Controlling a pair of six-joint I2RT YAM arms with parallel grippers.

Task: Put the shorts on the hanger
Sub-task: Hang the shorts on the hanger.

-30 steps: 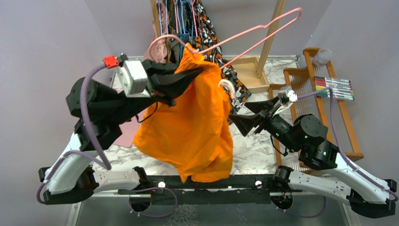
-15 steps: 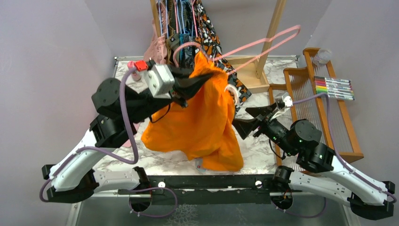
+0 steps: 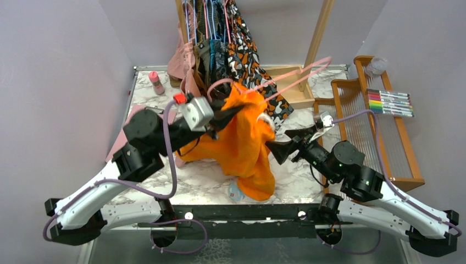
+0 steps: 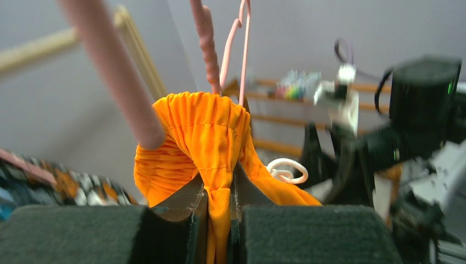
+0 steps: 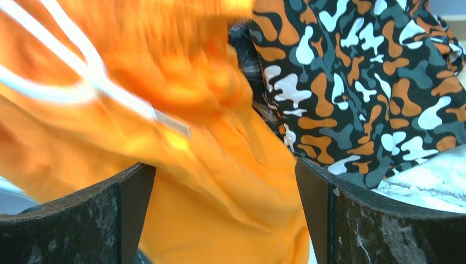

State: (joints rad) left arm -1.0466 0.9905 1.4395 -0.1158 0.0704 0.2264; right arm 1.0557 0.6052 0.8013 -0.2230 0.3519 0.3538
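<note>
The bright orange shorts (image 3: 244, 143) hang bunched over the pink wire hanger (image 3: 291, 69), their lower end trailing to the marble table. My left gripper (image 3: 228, 113) is shut on a fold of the shorts (image 4: 220, 148) near the waistband, with the pink hanger (image 4: 206, 41) rising just beyond it. The white drawstring (image 4: 286, 170) loops out on the right. My right gripper (image 3: 275, 148) stands open just right of the hanging shorts (image 5: 220, 187), whose fabric fills the space in front of its wide-apart fingers without being gripped.
A rack at the back holds a patterned orange-black-white garment (image 3: 247, 52), a dusty pink garment (image 3: 181, 63) and blue hangers. A wooden tray (image 3: 288, 82) and rack post (image 3: 319, 33) stand behind. A wooden stand with markers (image 3: 390, 102) is at right, a small bottle (image 3: 157, 82) at back left.
My left arm has carried the shorts and hanger down and toward the middle of the table; the hanger has dropped lower. The right gripper has moved slightly down.
</note>
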